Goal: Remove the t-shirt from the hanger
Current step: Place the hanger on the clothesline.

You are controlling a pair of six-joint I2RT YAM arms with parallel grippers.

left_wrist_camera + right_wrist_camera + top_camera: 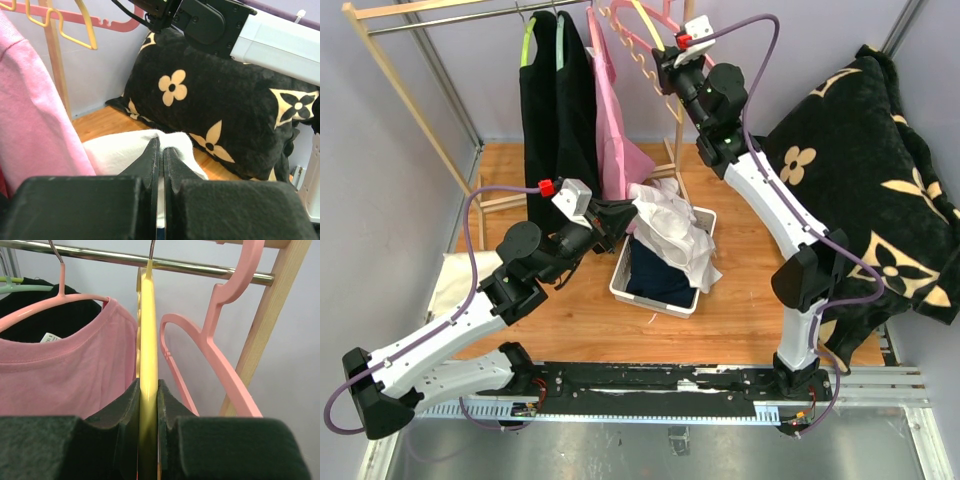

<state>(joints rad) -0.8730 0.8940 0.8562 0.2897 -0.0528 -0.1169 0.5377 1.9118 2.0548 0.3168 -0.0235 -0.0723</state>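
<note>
T-shirt [672,228] hangs long axis down, pinched in closed L gripper [161,143]; R gripper [148,386] clamps yellow hanger [148,325].

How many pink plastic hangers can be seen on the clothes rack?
2. One pink plastic hanger carries the pink t-shirt; the second pink hanger hangs empty beside the light wooden post. More may be hidden.

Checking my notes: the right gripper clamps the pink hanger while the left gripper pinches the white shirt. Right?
No: the right gripper clamps the yellow hanger, as the right wrist view shows. The left gripper does pinch the white shirt.
</note>
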